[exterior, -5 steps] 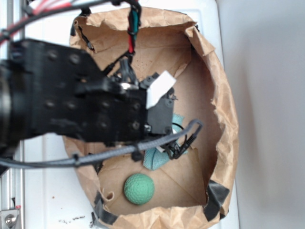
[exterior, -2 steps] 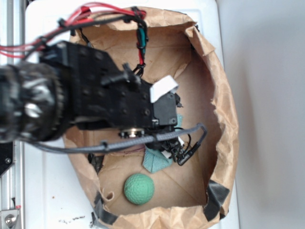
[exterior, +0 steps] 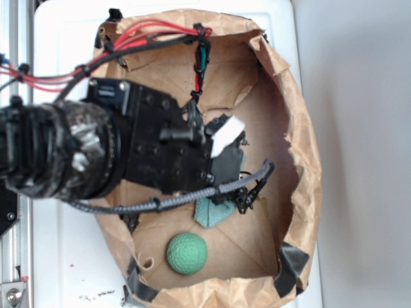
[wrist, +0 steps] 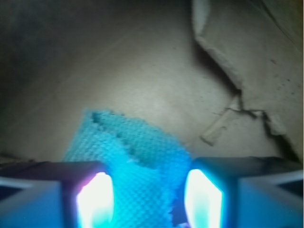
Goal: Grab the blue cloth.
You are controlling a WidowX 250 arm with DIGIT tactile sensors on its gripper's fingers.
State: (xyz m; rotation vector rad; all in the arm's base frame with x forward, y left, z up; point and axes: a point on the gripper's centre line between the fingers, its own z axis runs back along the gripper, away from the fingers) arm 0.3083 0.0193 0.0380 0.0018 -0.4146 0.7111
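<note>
Jaws astride blue cloth (wrist: 137, 156)

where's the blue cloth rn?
Inside the paper bag, mostly hidden under the gripper in the exterior view, just above the green ball. In the wrist view the cloth lies between the open fingers.

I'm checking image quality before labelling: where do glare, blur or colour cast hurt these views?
Wrist: the fingertips blow out in white-blue glare, the blue cloth looks oversaturated, the paper behind it soft and dim. Exterior: evenly lit, the arm hides most of the cloth.
</note>
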